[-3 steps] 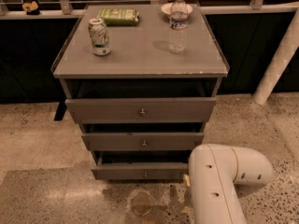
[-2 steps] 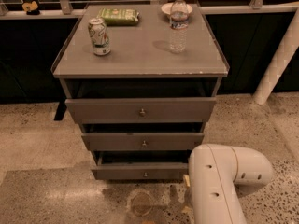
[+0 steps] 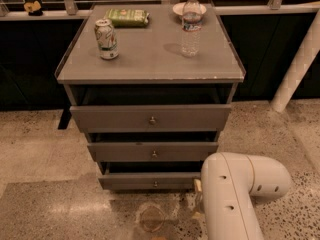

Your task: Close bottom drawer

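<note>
The grey cabinet (image 3: 150,64) has three drawers, each pulled out a little. The bottom drawer (image 3: 150,181) has the thinnest front and a small round metal knob (image 3: 155,184); a dark gap shows above its front panel. My white arm (image 3: 235,194) comes in from the lower right. My gripper (image 3: 194,208) is low over the floor, just in front of the bottom drawer's right end, mostly hidden by the arm.
On the cabinet top stand a soda can (image 3: 106,39), a water bottle (image 3: 191,25), a green packet (image 3: 127,17) and a small bowl (image 3: 179,8). A white post (image 3: 299,64) leans at the right. The floor is speckled stone (image 3: 45,204).
</note>
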